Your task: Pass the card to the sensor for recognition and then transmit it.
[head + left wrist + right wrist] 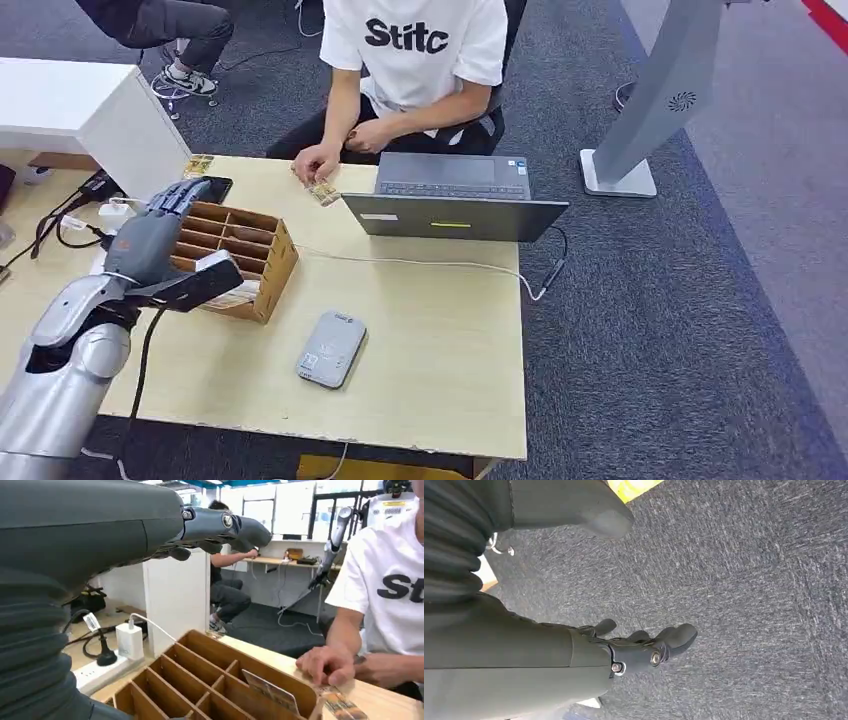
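The left hand [152, 232] hovers with open, empty fingers above the brown wooden divided box [262, 262]; the right hand [644, 647] hangs loosely open over grey carpet [749, 605].

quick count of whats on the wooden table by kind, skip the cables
wooden card organizer: 1
grey card sensor: 1
laptop: 1
dark phone: 1
white power strip: 1
total: 5
Cards not counted: one stands in the organizer; the rest are too small to tally.

Site: I read it as an office/lab | grey carpet [640, 330] | wooden desk [440, 370] with laptop [455, 195] | seated person [415, 60] | workbenches behind [280, 560]
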Available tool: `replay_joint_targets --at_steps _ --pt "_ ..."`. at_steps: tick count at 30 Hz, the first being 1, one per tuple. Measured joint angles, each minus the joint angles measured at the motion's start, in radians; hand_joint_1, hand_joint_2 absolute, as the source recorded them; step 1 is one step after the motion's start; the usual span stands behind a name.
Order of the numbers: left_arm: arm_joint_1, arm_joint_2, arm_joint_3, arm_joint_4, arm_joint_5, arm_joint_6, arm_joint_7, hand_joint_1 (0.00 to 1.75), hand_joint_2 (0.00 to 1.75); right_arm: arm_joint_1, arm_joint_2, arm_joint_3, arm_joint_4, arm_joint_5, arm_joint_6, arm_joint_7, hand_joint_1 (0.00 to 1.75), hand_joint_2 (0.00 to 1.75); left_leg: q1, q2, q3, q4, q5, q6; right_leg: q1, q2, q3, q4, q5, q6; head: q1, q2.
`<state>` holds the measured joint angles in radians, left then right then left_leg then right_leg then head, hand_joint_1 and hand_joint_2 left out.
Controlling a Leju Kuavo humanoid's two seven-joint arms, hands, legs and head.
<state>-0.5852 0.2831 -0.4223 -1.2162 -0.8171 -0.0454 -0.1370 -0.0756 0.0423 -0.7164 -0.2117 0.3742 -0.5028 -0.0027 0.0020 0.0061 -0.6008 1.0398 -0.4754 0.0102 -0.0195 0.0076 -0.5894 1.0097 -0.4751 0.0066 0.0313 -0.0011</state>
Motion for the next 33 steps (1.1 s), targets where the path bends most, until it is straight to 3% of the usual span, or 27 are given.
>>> replay_joint_targets --at_steps 10,26,33 --pt "-0.002 0.062 -0.107 -0.112 0.186 -0.2 -0.053 0.0 1.75 0.0 0.0 -0.028 0.0 0.014 0.0 -0.004 0.0 1.75 0.0 0.0 0.0 0.0 0.0 0.0 0.0 0.0 0.0 0.0 0.0 0.0 0.0 0.0" --pt "-0.012 0.123 -0.157 -0.19 0.25 -0.251 -0.061 0.0 1.75 0.0 0.0 -0.043 0.0 0.017 0.0 -0.007 0.0 1.75 0.0 0.0 0.0 0.0 0.0 0.0 0.0 0.0 0.0 0.0 0.0 0.0 0.0 0.0" --pt "-0.072 0.222 -0.212 -0.226 0.391 -0.339 -0.008 0.0 1.75 -0.001 0.0 -0.051 0.0 0.035 0.0 -0.01 0.0 1.75 0.0 0.0 0.0 0.0 0.0 0.0 0.0 0.0 0.0 0.0 0.0 0.0 0.0 0.0"
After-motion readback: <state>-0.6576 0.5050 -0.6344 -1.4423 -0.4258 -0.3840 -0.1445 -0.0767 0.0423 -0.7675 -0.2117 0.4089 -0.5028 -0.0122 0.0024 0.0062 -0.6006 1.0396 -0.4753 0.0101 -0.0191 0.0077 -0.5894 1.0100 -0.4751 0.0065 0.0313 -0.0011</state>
